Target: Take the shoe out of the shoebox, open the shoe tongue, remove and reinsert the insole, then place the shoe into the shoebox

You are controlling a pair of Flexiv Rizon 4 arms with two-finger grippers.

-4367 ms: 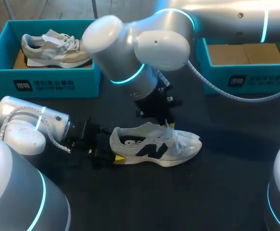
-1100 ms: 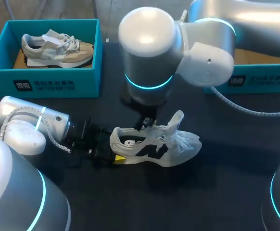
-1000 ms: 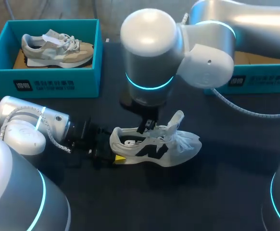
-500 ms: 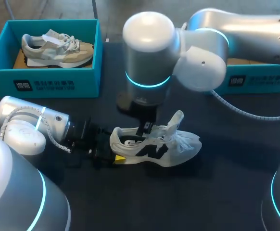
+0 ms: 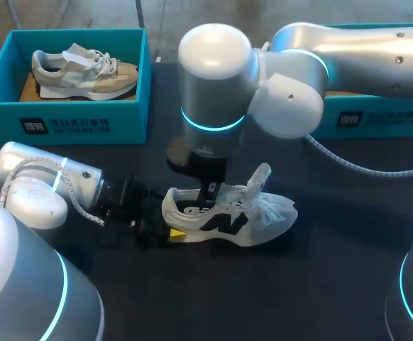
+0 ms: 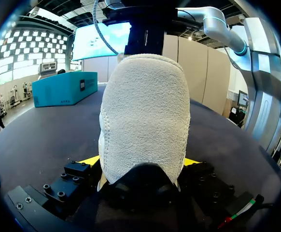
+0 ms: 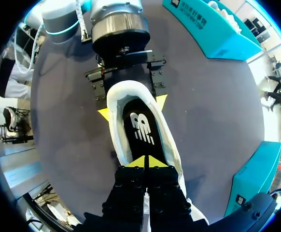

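Observation:
A white shoe (image 5: pixel 228 217) with dark side markings lies on its sole mid-table, its tongue (image 5: pixel 261 176) pulled upright. My left gripper (image 5: pixel 171 231) lies low on the table behind the heel. Its yellow fingertips (image 6: pixel 90 160) press the heel (image 6: pixel 143 116) from both sides, so it is shut on the shoe. My right gripper (image 5: pixel 210 192) points straight down into the shoe's mouth. In the right wrist view its tips (image 7: pixel 144 162) are shut together just over the black insole (image 7: pixel 143 128), with nothing seen between them.
A teal shoebox (image 5: pixel 64 121) at the back left holds a beige shoe (image 5: pixel 82 71). A second teal shoebox (image 5: pixel 377 117) at the back right is partly hidden behind my right arm. Dark table surface lies in front of the white shoe.
My right arm has swung slightly left and moved its shut gripper toward the shoe's opening. The shoe and my left arm have not moved.

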